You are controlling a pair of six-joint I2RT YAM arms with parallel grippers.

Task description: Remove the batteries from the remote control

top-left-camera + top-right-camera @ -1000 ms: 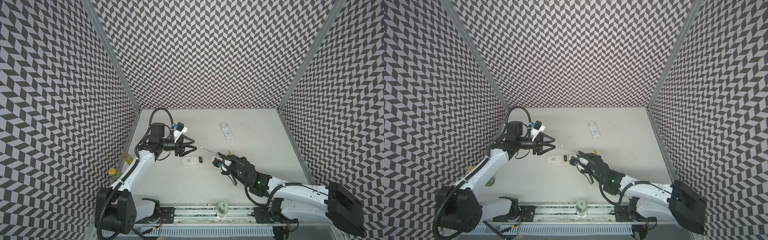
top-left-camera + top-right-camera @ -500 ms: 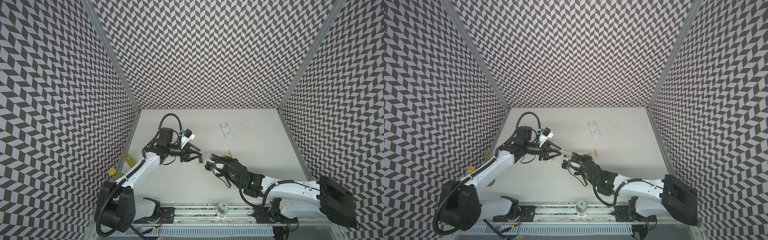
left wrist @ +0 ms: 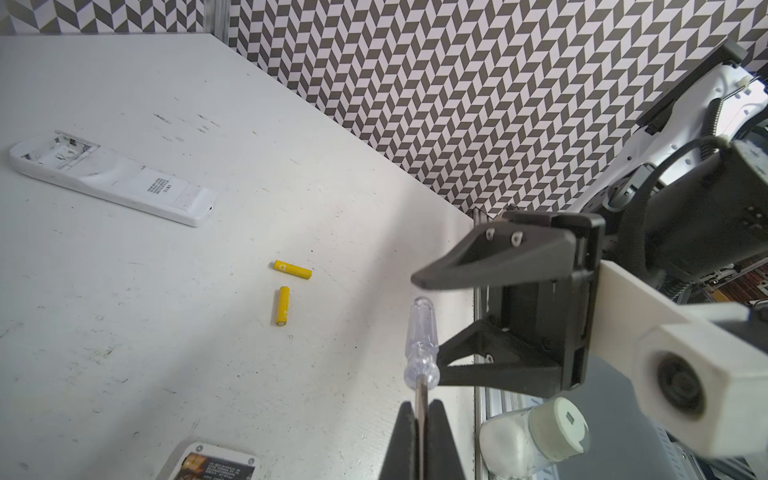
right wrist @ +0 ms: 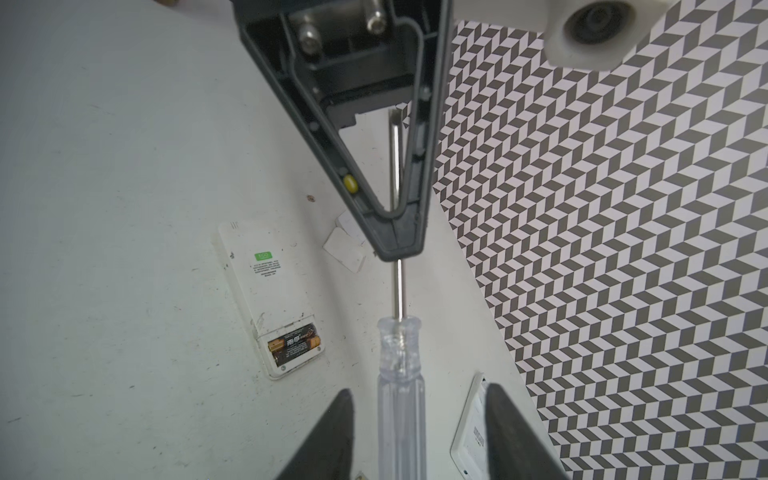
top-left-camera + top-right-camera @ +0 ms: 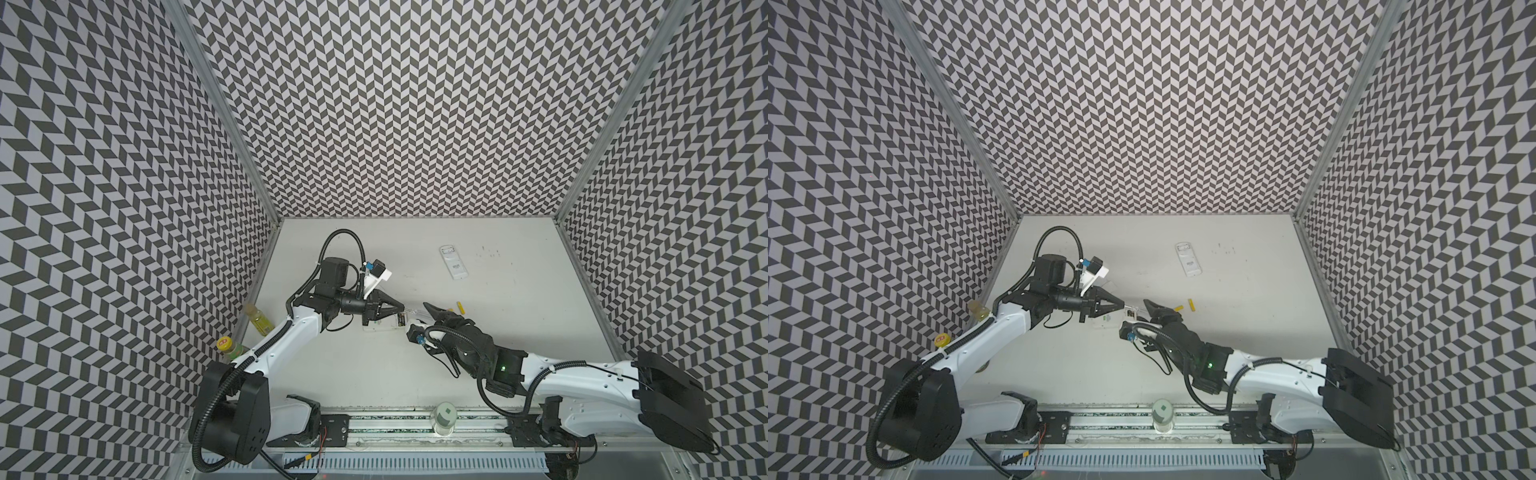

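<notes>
Two of the four batteries look to be out, and two are left. Far left in both top views, two bottles (image 5: pixel 258 325) stand by the wall, off-task. Next comes the left gripper (image 5: pixel 400 309), jaws pressed together on the metal shaft of the screwdriver (image 3: pixel 422 332). The tool is held off the table, its clear handle pointing at the other arm. Near those jaws the near remote (image 4: pixel 266 299) lies back-up with its cover off, and two black gold-ended batteries (image 4: pixel 294 345) sit side by side in its bay. A small white panel (image 4: pixel 345 249), likely a battery cover, lies just beside it. Moving right, the right gripper (image 4: pixel 419 395) has its jaws apart, one on each side of the handle and neither touching it. We read this as a hand-over, with only the left arm gripping. Past it, two yellow batteries (image 3: pixel 292 269) lie loose on the table (image 3: pixel 124 332), near each other but apart. Farther back, the second remote (image 5: pixel 453 262) lies with its bay open and empty. Left to do, by our reckoning: pry out the black pair.
</notes>
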